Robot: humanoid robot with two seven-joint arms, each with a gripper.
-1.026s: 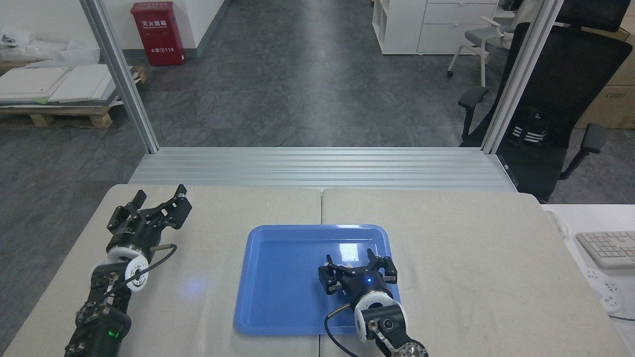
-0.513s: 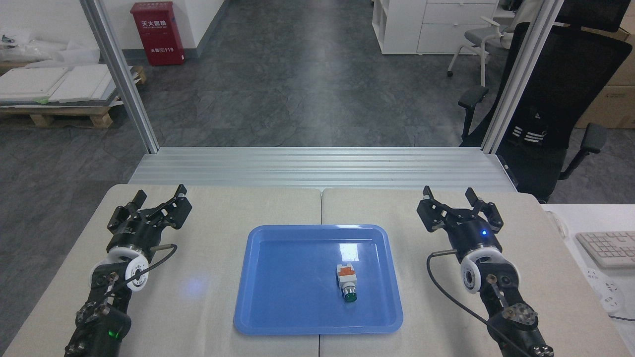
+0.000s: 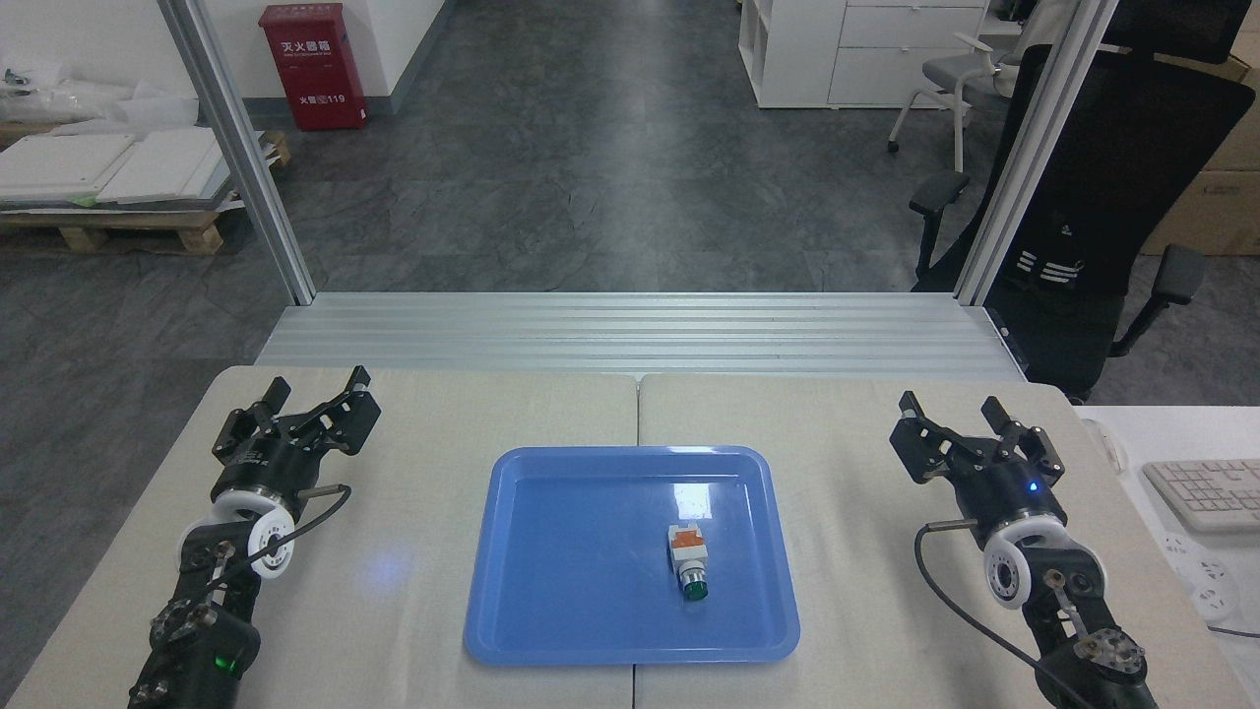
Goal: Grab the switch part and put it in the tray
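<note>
The right gripper [image 3: 968, 418] is hovering with its black jaws spread apart and holding nothing, above the right-hand part of the pale fabric-covered table [image 3: 413, 630], well apart from the tray and near the table's right edge. The left gripper [image 3: 317, 398] is sitting near the far left corner of the table, its jaws likewise standing open and empty.

Between the two arms, the large shallow glossy blue plastic tray [image 3: 551, 591] with rounded corners and a raised rim is lying at the middle of the table, close to its near edge. The small push-button switch part [image 3: 688, 560] is resting on its side inside that tray, in the right half: its green round cap is pointing toward the near edge of the table, its silvery-white cylindrical body is in the middle, and its orange-and-white block is facing the far edge. Judging from this, the placing step is looking complete.

As for handling, the part is appearing light, rigid and hard-shelled, far smaller than either gripper. The round barrel is likely to roll or slip on the glossy tray floor, so the squarer orange-and-white block is seeming the safer place to pinch, across its flat sides. The cap is looking smooth and less trustworthy for a hold.
</note>
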